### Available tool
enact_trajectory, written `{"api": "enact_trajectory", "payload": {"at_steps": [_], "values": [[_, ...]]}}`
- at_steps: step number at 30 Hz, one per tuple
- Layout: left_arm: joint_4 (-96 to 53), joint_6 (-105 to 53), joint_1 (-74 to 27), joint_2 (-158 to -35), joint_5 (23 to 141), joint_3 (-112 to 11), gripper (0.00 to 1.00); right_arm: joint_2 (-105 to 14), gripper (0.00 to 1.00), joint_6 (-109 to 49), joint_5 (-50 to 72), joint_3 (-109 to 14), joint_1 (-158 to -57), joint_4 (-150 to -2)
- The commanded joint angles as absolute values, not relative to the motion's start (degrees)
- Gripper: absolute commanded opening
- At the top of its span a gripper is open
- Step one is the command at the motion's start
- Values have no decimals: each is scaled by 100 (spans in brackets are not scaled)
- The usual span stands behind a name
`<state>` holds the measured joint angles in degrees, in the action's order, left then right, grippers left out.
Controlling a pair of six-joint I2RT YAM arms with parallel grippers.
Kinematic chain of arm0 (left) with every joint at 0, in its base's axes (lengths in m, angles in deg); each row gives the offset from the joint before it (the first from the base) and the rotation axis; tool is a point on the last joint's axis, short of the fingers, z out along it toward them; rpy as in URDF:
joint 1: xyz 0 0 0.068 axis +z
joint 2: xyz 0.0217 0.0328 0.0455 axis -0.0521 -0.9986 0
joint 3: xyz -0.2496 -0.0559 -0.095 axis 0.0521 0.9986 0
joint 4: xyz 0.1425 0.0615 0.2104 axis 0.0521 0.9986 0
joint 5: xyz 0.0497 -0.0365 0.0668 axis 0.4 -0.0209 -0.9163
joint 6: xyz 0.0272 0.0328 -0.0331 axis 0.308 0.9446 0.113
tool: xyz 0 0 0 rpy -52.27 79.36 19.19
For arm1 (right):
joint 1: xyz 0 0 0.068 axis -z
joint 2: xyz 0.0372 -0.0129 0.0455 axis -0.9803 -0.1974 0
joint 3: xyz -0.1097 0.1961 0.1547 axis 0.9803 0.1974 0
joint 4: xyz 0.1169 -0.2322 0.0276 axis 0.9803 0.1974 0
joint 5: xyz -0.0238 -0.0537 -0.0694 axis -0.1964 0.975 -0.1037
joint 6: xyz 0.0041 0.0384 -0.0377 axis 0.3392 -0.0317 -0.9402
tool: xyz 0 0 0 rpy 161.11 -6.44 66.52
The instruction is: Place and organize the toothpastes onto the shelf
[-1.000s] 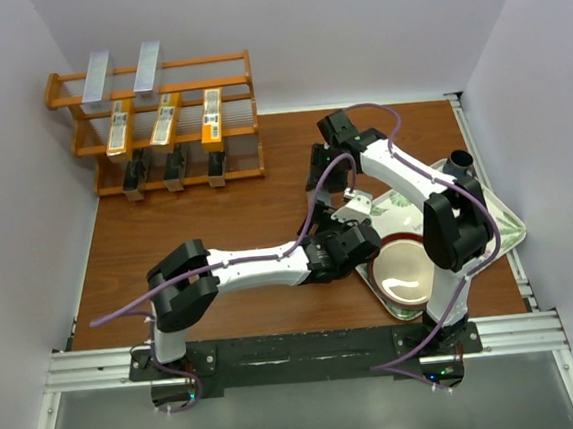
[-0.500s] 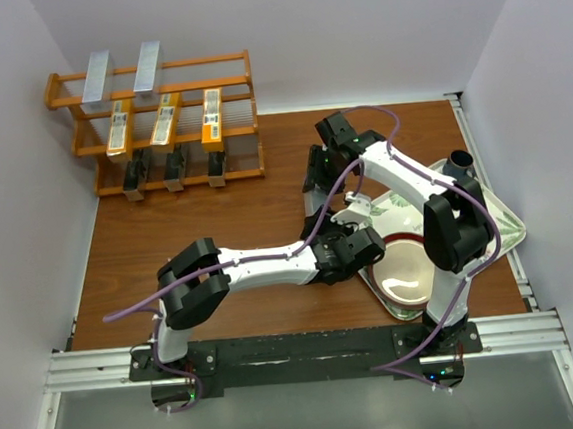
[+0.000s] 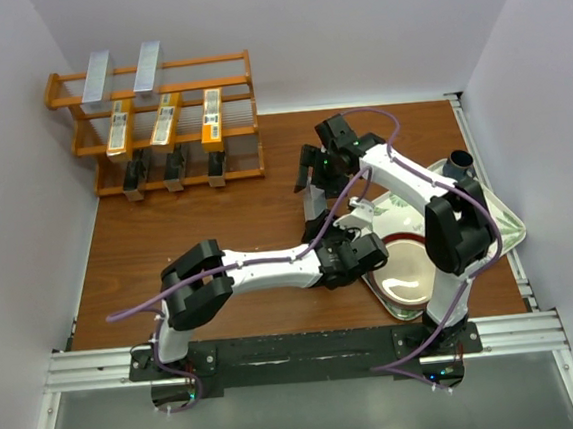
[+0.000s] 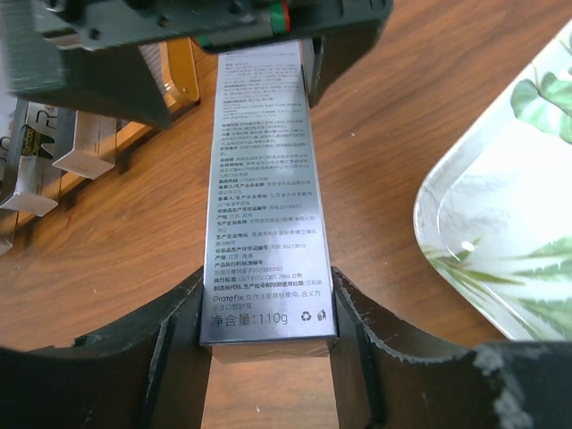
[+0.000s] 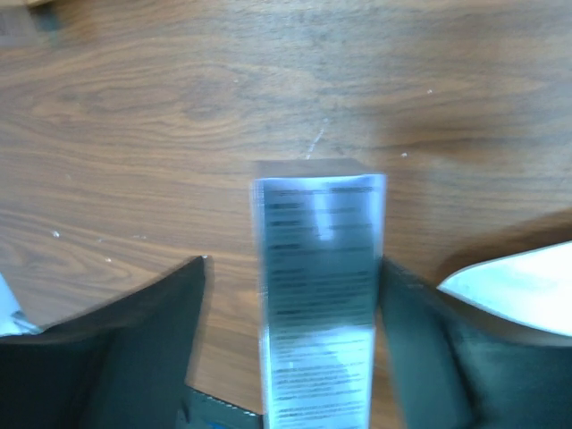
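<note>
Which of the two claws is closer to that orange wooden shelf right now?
Right. The right claw hangs between the shelf and the tray; the left claw is farther from the shelf, close beside the tray's edge.

Eight cartons [image 3: 165, 120] are ranged on the shelf [image 3: 233, 59], sorted by colour; a leaf-patterned tray [image 3: 508, 220] is set rightward on the table [image 3: 197, 222].

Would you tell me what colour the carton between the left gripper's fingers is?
Silver-grey carton with dark print; clearest in the left wrist view.
</note>
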<state>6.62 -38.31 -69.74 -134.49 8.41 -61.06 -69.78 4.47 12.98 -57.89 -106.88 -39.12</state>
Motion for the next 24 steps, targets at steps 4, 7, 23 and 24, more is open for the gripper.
{"api": "enact_trajectory", "payload": {"at_steps": [4, 7, 23, 24], "values": [[799, -4102, -7084, -13113, 629, -6136, 1, -6547, 98, 657, 1219, -5686, -10718, -4256], [887, -4251, -7093, -12893, 717, -5970, 0, -6416, 98, 710, 1412, -5634, -10587, -4361], [229, -4094, -6611, -10960, 1858, -4528, 0, -4870, 99, -142, 2668, -5256, -9549, -4397], [176, -4006, -6531, -10680, 1947, -4458, 0, -4599, 98, -186, 2739, -5177, -9549, -4423]]}}
